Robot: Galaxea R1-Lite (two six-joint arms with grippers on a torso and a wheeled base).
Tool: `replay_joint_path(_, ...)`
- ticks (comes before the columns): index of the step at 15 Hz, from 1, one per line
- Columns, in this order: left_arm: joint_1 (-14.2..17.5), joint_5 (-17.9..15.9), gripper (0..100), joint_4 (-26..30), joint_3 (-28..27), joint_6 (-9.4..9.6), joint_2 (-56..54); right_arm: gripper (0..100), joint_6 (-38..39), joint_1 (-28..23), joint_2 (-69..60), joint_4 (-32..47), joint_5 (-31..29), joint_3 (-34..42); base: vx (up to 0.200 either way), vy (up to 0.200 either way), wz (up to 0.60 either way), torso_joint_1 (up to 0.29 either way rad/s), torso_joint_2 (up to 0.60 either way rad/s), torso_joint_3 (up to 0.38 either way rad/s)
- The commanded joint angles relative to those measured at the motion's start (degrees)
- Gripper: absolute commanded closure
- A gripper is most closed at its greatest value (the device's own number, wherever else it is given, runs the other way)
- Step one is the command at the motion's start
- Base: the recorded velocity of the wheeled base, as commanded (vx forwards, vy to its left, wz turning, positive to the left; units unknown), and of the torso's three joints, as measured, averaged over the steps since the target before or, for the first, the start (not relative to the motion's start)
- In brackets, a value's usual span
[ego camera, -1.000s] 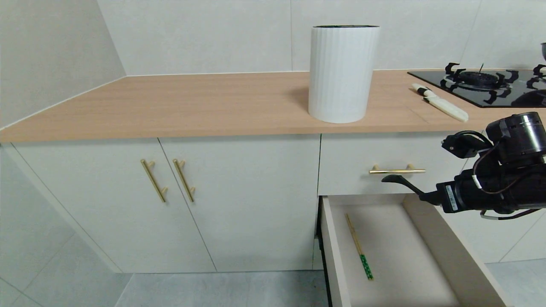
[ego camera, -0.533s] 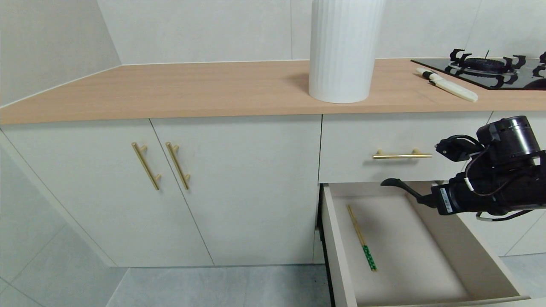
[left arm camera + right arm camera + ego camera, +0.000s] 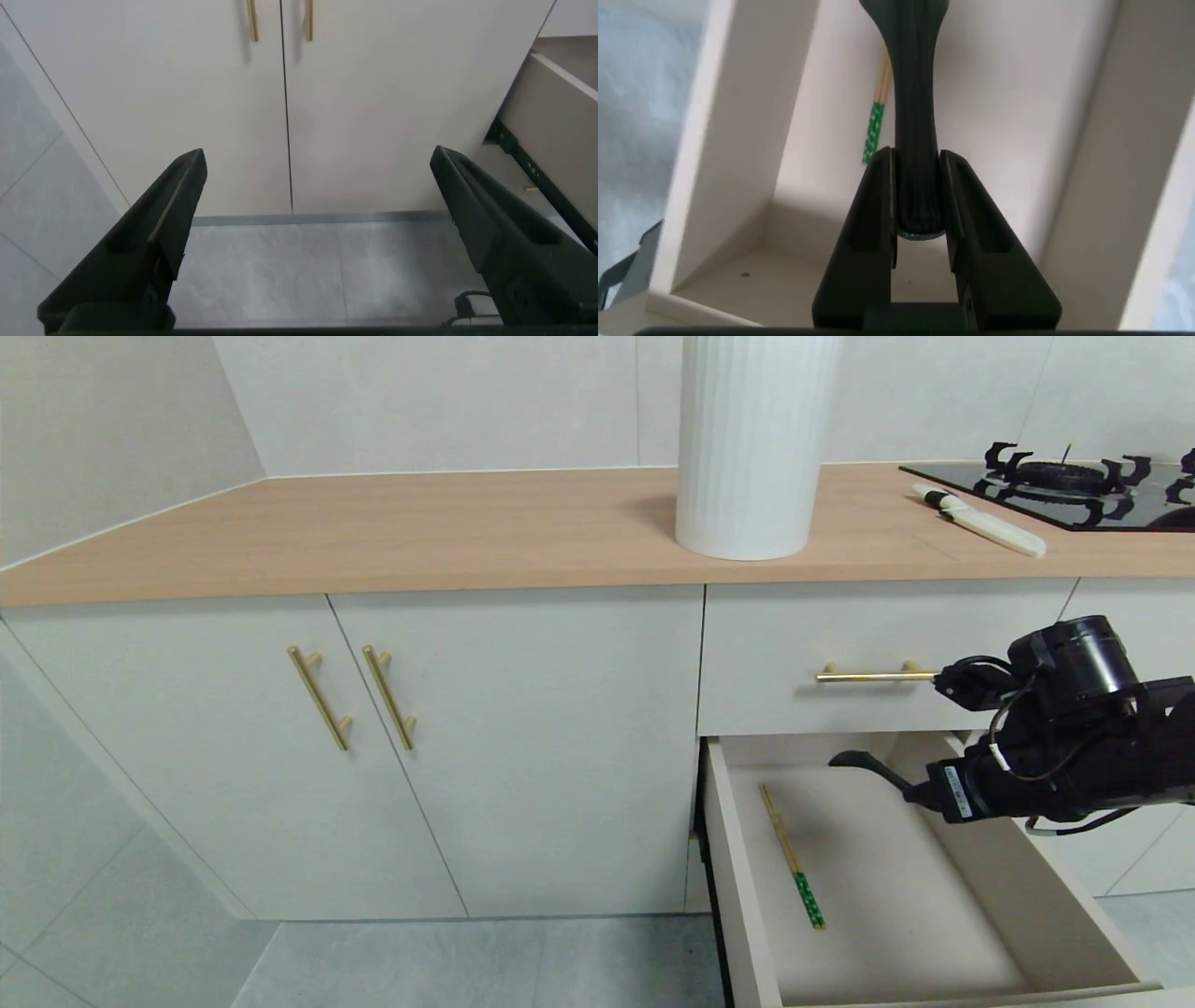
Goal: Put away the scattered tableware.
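gripping a slim black, perhaps plastic, utensil [image 3: 856,762]: right gripper [image 3: 918,161]; left gripper [image 3: 318,161] gapes wide.

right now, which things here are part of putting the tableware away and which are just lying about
Part of the job:
- black utensil, gripped in the right pincer over the drawer
- chopsticks, lying in the open drawer
- knife on the counter, probably

Just there:
- white canister
- stove
- cupboard doors
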Motion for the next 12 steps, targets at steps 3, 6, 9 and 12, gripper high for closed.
replay_joint_path(3,0.0,0.0,0,0.0,0.0,-0.01,0.0,100,8.3,1.7,5.8,-7.4,-1.6,2.5,0.000,0.000,0.00,0.000,0.00,0.000)
replay_joint_path(6,0.0,0.0,0,0.0,0.0,-0.01,0.0,100,8.5,1.7,13.2,-15.0,-6.9,3.9,0.000,0.000,0.00,0.000,0.00,0.000)
replay_joint_path(9,0.0,0.0,0,0.0,0.0,-0.01,0.0,100,8.6,1.7,20.0,-21.5,-9.1,4.1,0.000,0.000,0.00,0.000,0.00,0.000)
replay_joint_path(12,0.0,0.0,0,0.0,0.0,-0.01,0.0,100,8.5,1.8,24.6,-26.2,-10.8,4.5,0.000,0.000,0.00,0.000,0.00,0.000)
